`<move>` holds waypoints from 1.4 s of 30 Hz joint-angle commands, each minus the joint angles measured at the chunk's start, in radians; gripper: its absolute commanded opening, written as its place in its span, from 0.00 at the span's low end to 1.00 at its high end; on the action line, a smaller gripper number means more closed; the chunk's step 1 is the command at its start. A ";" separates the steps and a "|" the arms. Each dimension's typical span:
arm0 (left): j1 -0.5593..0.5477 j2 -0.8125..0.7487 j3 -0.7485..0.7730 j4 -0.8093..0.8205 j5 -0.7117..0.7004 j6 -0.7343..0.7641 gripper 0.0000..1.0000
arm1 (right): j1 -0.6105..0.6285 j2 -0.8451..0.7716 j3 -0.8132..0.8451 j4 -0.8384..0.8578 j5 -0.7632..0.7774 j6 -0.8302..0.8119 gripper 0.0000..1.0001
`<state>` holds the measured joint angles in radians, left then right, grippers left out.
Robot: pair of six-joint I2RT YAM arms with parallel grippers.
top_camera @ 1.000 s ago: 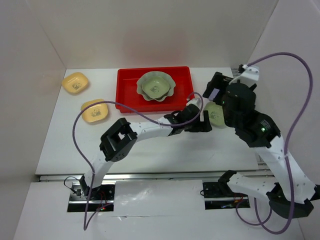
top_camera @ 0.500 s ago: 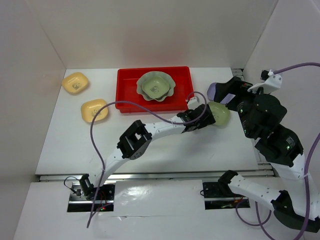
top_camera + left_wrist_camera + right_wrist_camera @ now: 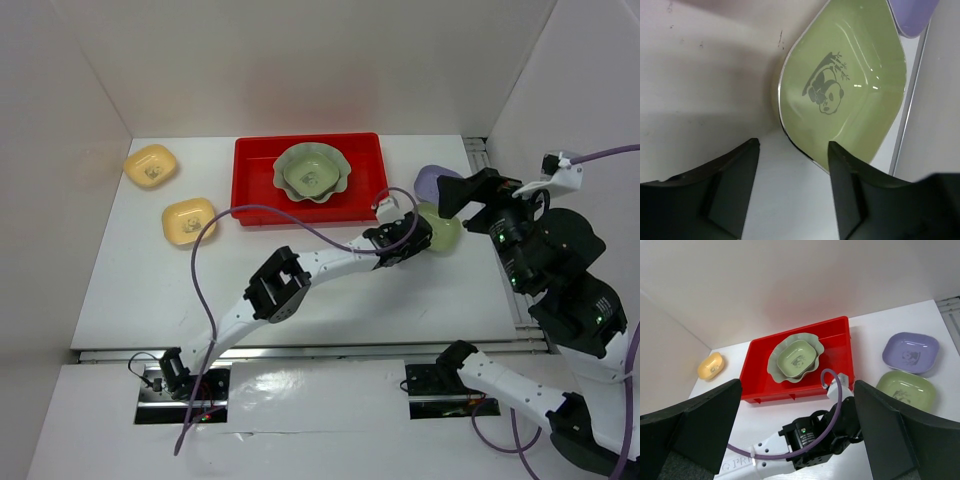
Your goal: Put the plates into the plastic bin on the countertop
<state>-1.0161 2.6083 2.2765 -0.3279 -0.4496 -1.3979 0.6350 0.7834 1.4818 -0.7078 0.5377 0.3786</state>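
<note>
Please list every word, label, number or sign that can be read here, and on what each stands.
"PRI": on the left arm's white link, blurred and seemingly incomplete, so uncertain.
Light green dish: panda drawing only, no words.
Nothing else is readable.

- The left arm is clad in white shells, with black joint blocks.
- A thin purple cable is looped along it.
- The right arm is built alike.
- Matte black wedge-shaped fingers are fitted.
</note>
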 commanded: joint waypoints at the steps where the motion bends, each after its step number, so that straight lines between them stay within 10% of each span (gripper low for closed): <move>1: -0.003 0.065 0.046 -0.066 -0.031 -0.021 0.67 | -0.006 -0.022 -0.011 0.037 -0.028 -0.020 1.00; 16: -0.003 0.044 0.011 -0.086 0.008 0.002 0.00 | -0.006 -0.065 -0.029 0.056 -0.028 -0.029 1.00; 27: -0.021 -0.292 -0.213 0.015 0.112 0.290 0.00 | -0.006 -0.065 -0.005 0.093 -0.096 -0.029 1.00; 42: 0.465 -0.485 -0.143 -0.209 0.107 0.557 0.00 | -0.015 -0.067 -0.112 0.201 -0.146 -0.021 1.00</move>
<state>-0.6334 2.1468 2.0800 -0.4919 -0.3260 -0.9642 0.6273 0.7155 1.3865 -0.5999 0.4194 0.3576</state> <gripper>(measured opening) 0.091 0.999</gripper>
